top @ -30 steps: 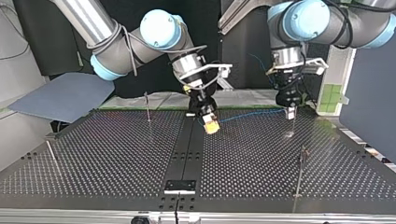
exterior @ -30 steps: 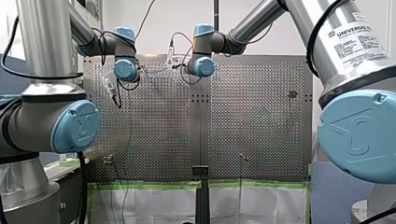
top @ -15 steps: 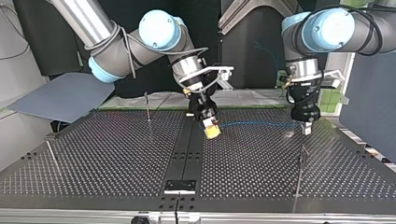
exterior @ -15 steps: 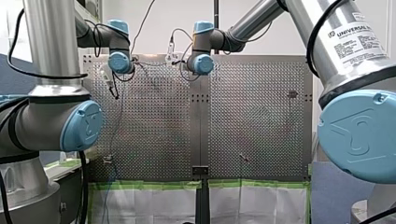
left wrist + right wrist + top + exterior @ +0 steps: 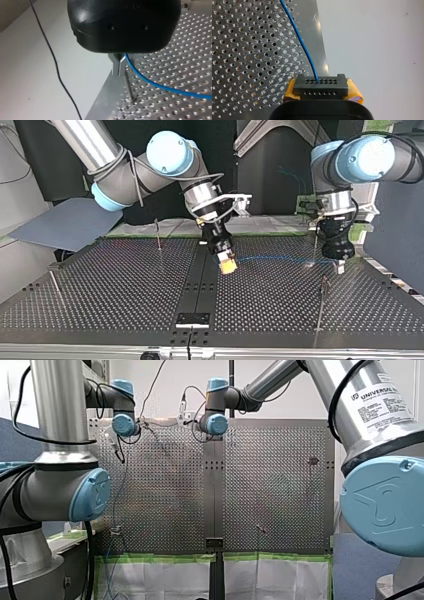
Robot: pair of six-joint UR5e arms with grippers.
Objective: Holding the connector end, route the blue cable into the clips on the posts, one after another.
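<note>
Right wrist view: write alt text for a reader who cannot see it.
My right gripper clamps a dark connector with two rows of small holes between its yellow pads. A blue cable leaves one hole and runs ahead over the perforated table near its edge, with a plain pale surface beyond.

Pale wall, white sheets edged with green tape, grey panel, dark backdrop.

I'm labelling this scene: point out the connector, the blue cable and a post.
connector [image 5: 320, 86]: right wrist view, middle of its dark face.
blue cable [image 5: 150, 83]: left wrist view, middle of its visible run.
post [image 5: 320, 302]: top view's right, middle of its shaft.
</note>
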